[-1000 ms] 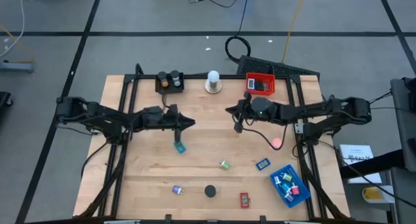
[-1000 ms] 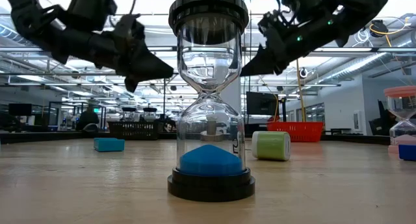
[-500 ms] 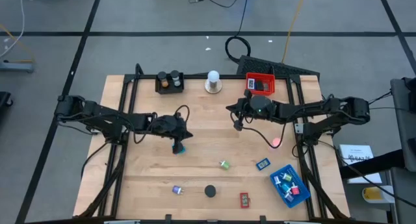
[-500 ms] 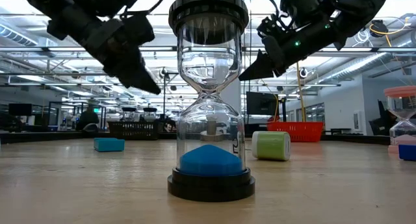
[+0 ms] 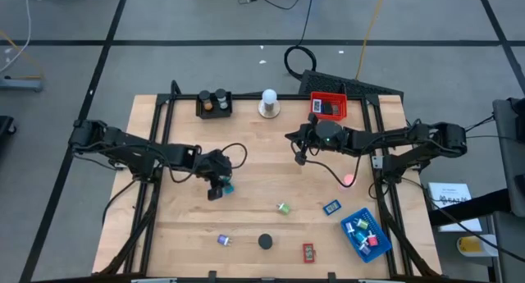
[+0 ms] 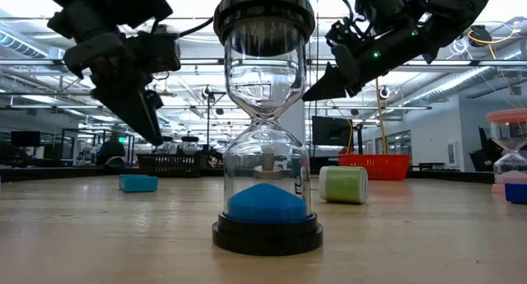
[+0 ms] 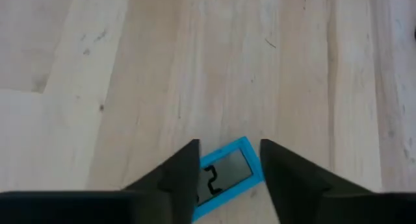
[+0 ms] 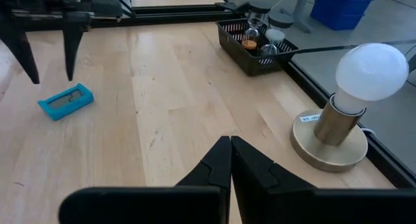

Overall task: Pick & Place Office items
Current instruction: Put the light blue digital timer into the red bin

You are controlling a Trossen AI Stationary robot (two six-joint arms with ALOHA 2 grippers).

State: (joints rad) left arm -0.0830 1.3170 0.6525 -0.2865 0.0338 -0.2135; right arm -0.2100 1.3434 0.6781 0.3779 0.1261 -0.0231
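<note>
While upright, cylinders [image 5: 215, 100] in black tray [image 5: 202, 111]

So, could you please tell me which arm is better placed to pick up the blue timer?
Left. Its gripper hangs open right over the blue timer, jaws straddling it. The right gripper is shut, near the lamp.

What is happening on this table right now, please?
The left pincer hangs open above a small blue timer lying on the wooden table, its tips on either side, not touching it. The right pincer waits shut, raised near the lamp. Other small items lie scattered.
</note>
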